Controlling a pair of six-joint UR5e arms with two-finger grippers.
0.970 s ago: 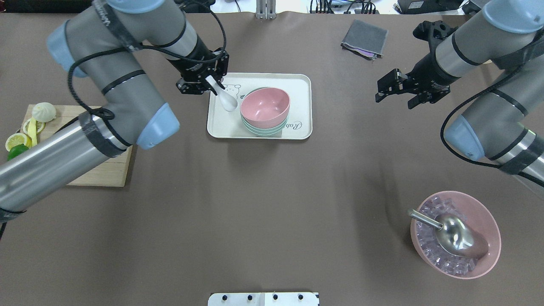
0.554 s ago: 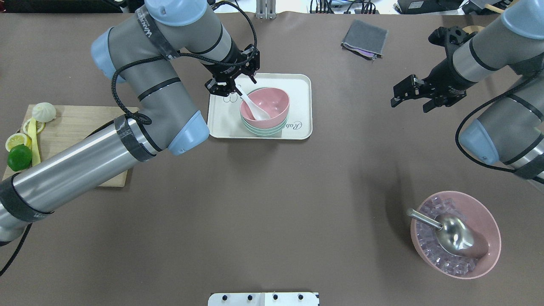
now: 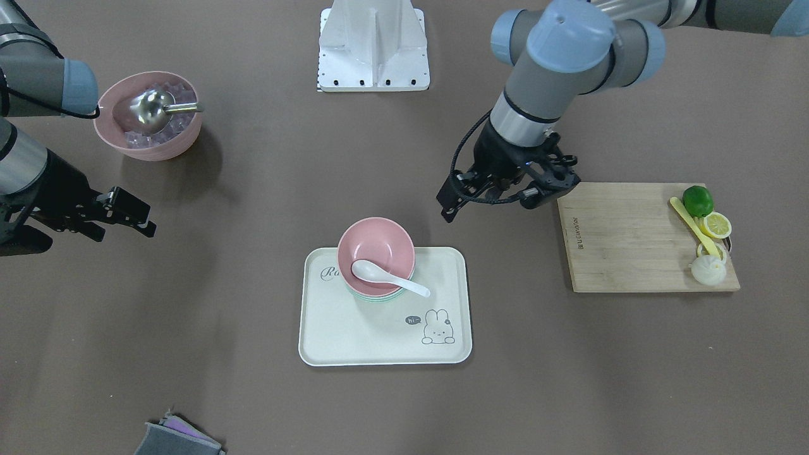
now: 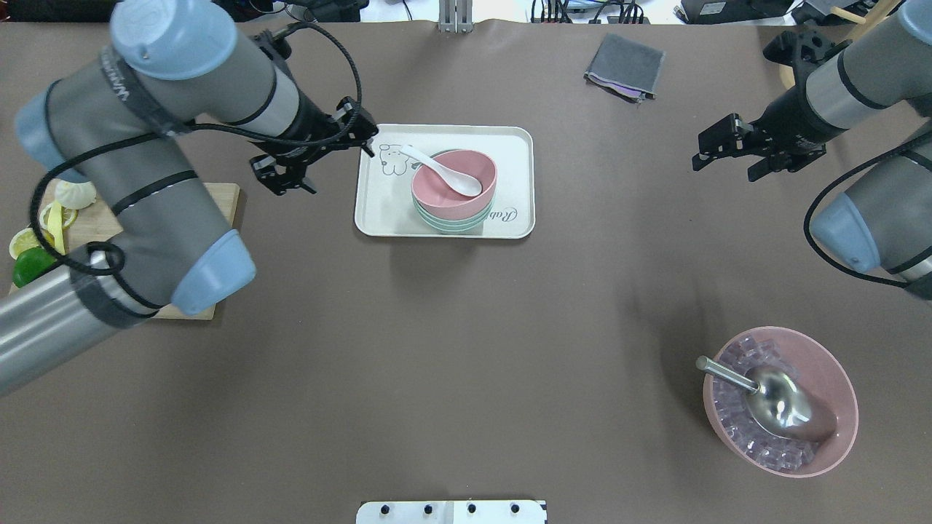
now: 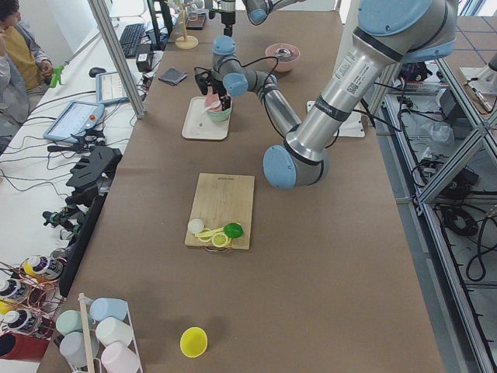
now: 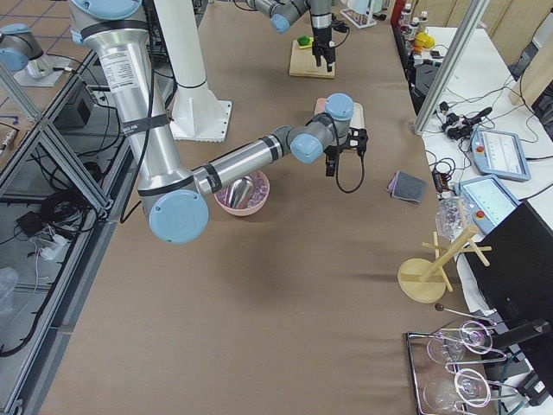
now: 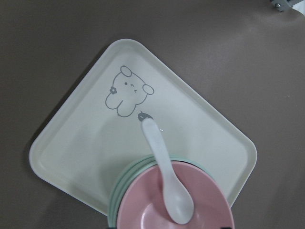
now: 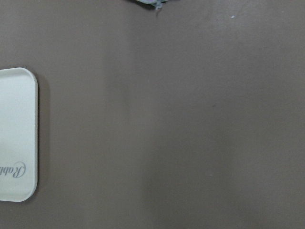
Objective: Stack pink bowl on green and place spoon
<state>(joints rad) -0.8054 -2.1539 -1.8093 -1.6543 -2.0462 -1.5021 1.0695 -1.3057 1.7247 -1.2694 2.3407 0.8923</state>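
I'm watching the overhead feed: the pink bowl (image 4: 439, 193) sits nested on the green bowls (image 4: 445, 221), and the stack stands on the cream tray (image 4: 514, 169), toward the side with the lettering; the white spoon (image 4: 440, 167) lies with its scoop end down inside the pink bowl and its handle over the rim, the tip pointing at the rabbit drawing; my left wrist camera shows the same, with nothing touching the spoon. The left claw (image 4: 320, 161) is released, fingers spread with nothing between them; it hangs just off the tray's corner, between the tray and the cutting board (image 3: 622, 240). The right claw (image 4: 723, 166) is released too, fingers apart and holding nothing, well away from the tray on the far right; its wrist camera catches only the tray's edge, bare table and a bit of the cloth. Elsewhere, an ice bowl (image 4: 839, 384) holds a metal scoop (image 4: 779, 404); a grey cloth (image 4: 625, 65) lies near the table's far edge.
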